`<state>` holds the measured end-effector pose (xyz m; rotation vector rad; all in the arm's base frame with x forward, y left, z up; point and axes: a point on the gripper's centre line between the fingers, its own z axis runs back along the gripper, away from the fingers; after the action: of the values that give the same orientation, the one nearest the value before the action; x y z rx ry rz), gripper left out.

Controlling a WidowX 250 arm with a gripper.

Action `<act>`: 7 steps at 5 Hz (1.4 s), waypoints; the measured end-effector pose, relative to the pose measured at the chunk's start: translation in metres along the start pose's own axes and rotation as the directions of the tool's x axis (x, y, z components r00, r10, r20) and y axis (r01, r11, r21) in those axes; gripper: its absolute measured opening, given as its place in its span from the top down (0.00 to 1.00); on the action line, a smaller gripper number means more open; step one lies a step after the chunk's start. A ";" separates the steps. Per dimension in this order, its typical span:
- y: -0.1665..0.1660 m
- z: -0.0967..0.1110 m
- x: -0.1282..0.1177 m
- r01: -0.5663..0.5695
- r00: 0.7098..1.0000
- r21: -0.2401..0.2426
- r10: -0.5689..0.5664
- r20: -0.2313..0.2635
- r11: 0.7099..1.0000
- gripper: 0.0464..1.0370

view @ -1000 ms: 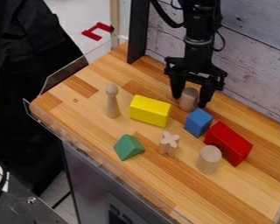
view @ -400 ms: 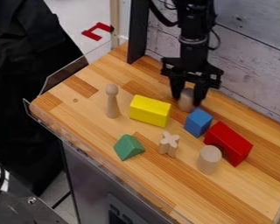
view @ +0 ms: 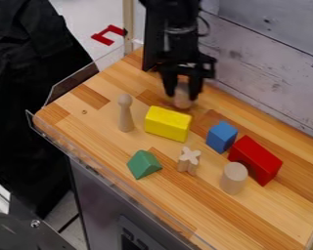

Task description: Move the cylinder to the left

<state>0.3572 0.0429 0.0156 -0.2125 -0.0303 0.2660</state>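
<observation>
Counter (view: 94,112): extends under the tool (view: 182,96) and to its left in view. Tool: closed on the cylinder (view: 183,98), one finger to each side. Yellow block (view: 167,124): just on the camera side of the tool. Peg figure (view: 125,113): left of the tool, toward the camera. Cylinder: directly between the fingertips, long axis near upright, roughly parallel to the fingers; base contact cannot be told. Leftward travel probably best kept behind block and peg.

I count two pale wooden cylinders (view: 234,178). I see one each: yellow rectangular block (view: 167,123), blue cube (view: 221,136), red arch (view: 257,158), green triangular prism (view: 144,164), round-headed wooden peg (view: 125,114), wooden cross (view: 189,160).
</observation>
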 end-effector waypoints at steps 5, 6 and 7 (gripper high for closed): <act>0.045 0.002 0.003 -0.005 0.998 0.089 0.010 -0.055 0.996 0.51; 0.046 0.002 0.003 0.015 0.997 0.118 -0.006 -0.078 0.993 0.51; 0.047 0.002 0.003 0.024 0.995 0.128 -0.011 -0.098 0.991 0.51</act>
<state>0.3481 0.0887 0.0071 -0.0962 0.0817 0.2390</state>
